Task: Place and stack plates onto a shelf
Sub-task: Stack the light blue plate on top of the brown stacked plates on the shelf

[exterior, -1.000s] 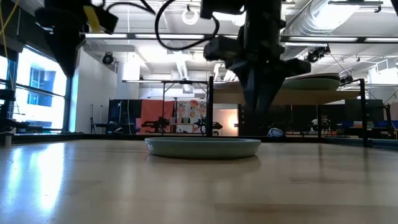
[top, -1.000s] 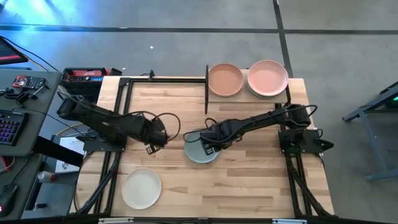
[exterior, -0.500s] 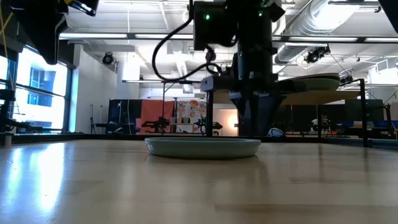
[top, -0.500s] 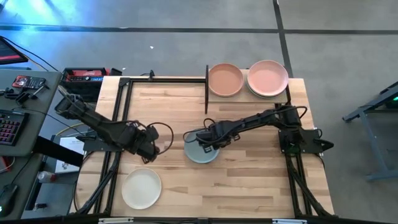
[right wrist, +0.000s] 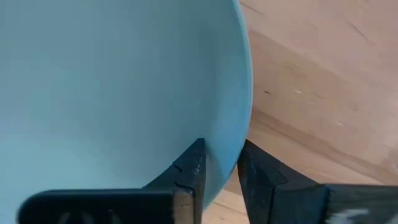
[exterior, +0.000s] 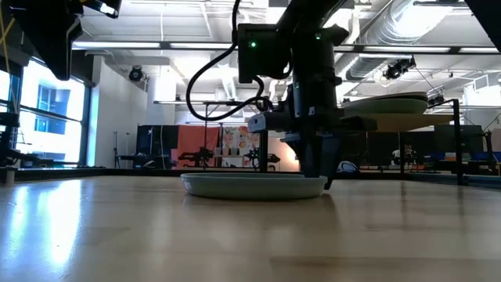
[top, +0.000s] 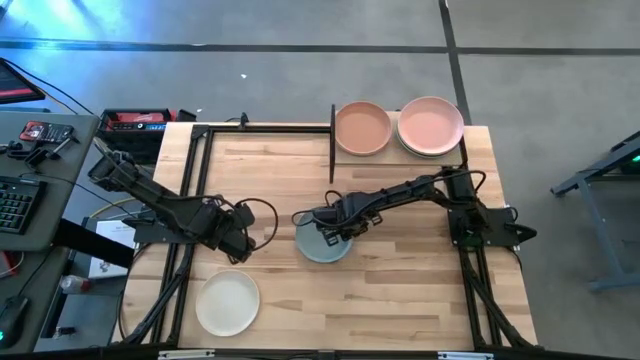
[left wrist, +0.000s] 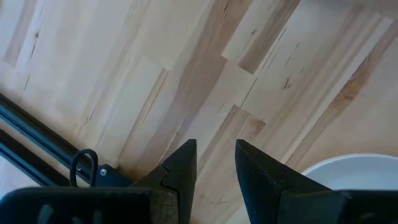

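A pale blue-green plate (top: 322, 245) (exterior: 254, 185) lies flat on the table's middle. My right gripper (top: 328, 228) (exterior: 317, 174) (right wrist: 222, 171) stands down at its right rim, closing on it. A cream-white plate (top: 228, 302) (left wrist: 354, 171) rests near the table's near left corner. My left gripper (top: 240, 243) (left wrist: 216, 155) hovers open just beyond that plate, touching nothing. The shelf (top: 392, 152) at the far right carries a peach plate (top: 362, 128) and a pink plate (top: 431, 125) on top of a stack. My right gripper straddles the blue-green plate's right rim (right wrist: 241, 118), one finger (right wrist: 189, 171) inside the dish and the other (right wrist: 267, 180) outside it. The fingers come from above, pointing down. The plate sits level with its base on the table.
Black frame rails (top: 200, 180) run along the table's left and far sides, and a black post (top: 332, 140) marks the shelf's left end. Bare wood lies between the two loose plates and along the near right. A desk with a keyboard (top: 15, 205) stands off the left edge.
My left gripper has moved toward the near left, closer to the cream-white plate. My right gripper has come down and slightly left, onto the blue-green plate's rim. The plate has stayed on the table.
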Motion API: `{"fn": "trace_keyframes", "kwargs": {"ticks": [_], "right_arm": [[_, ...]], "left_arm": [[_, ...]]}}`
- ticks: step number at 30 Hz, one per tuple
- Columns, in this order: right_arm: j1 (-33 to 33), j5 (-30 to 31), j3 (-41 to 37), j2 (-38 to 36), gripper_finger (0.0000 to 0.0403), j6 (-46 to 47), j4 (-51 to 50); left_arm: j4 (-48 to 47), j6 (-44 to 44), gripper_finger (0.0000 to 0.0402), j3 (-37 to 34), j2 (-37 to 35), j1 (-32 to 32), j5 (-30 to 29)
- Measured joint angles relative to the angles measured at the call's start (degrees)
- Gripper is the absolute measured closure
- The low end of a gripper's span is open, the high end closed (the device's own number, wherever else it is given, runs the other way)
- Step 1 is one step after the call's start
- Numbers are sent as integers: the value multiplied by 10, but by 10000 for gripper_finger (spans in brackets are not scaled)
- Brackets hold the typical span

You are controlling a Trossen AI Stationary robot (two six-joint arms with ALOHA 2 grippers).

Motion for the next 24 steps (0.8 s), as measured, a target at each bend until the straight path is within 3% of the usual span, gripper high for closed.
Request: {"fn": "trace_keyframes", "kwargs": {"ticks": [5,15,24], "right_arm": [[0,-1,0,-1,396,-24,0],[0,-21,0,-9,402,-54,-18],[-4,18,0,-92,402,-60,-47]], "left_arm": [[1,18,300,0,0,2,-8],[1,55,300,0,0,31,-20],[19,115,300,0,0,74,-21]]}}
